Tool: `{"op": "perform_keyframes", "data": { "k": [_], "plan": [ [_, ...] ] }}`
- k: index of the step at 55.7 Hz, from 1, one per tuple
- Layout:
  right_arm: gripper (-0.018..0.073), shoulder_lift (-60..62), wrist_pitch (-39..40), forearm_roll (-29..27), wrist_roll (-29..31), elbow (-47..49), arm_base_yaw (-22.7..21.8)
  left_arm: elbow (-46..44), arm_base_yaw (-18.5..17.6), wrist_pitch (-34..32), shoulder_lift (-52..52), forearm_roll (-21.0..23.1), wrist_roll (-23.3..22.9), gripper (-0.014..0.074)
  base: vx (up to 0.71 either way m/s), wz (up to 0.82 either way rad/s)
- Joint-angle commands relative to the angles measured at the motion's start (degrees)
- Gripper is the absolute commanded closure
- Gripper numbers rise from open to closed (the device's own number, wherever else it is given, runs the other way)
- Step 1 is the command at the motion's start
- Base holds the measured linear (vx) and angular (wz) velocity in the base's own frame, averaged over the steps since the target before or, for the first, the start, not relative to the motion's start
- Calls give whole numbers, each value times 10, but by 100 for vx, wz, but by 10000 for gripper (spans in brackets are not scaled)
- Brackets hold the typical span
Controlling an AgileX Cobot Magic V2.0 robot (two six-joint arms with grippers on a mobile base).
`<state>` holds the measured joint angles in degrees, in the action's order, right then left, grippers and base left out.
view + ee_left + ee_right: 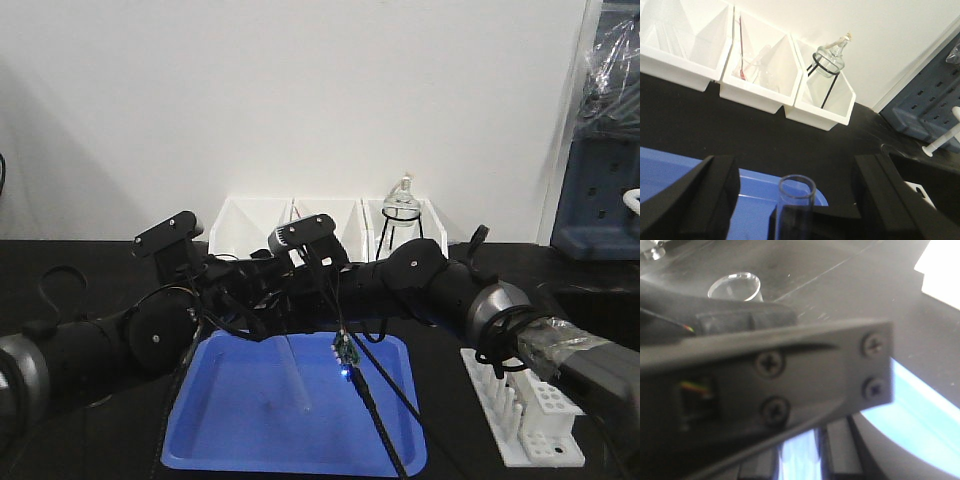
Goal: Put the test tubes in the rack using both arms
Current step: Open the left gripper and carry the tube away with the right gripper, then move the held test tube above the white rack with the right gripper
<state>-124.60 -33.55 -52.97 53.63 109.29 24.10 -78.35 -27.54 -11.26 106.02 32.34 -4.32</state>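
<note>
Test tubes, count: one test tube could be made out, clear glass, open mouth upward.
Test tube, place: it hung tilted in the air above the blue tray, with its upper end up among the two wrists and its round bottom low over the tray floor.
Left jaws: they stood wide open. The two black fingers were well apart, with the tube's mouth between them and touching neither.
Right jaws: closed on the tube. A blurred black plate with screws filled the right wrist view, and a glass beaker's rim showed above it and the tube below it.
Contact: in the left wrist view a dark part lay against the tube just below its mouth.
Arms, count: two, the left arm and the right arm, meeting over the far edge of the tray.
Rack, count: one white rack, standing on the black table just right of the tray, its pegs on the tray side.
Bins, count: three white bins stood side by side at the back against the wall.
Bin contents: a glass spirit lamp on a wire stand was in the right one, and a thin reddish rod was in the middle one.
</note>
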Motion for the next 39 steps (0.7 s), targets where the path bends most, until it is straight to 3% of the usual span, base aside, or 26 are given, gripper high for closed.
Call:
{"op": "perform_keyframes", "data": {
  "k": [1, 19, 33, 39],
  "plan": [
    [571, 37, 35, -14, -1, 17, -11, -19, 3, -61, -37, 5, 15, -8, 0, 0],
    [571, 40, 42, -15, -24, 17, -90, -19, 44, -55, -48, 6, 29, 12, 0, 0],
    [571, 85, 56, -18, -1, 17, -173, -19, 55, -50, -60, 6, 98, 12, 0, 0],
    [571, 110, 57, -28, 18, 17, -206, -19, 55, -44, -60, 6, 101, 12, 0, 0]
  ]
}}
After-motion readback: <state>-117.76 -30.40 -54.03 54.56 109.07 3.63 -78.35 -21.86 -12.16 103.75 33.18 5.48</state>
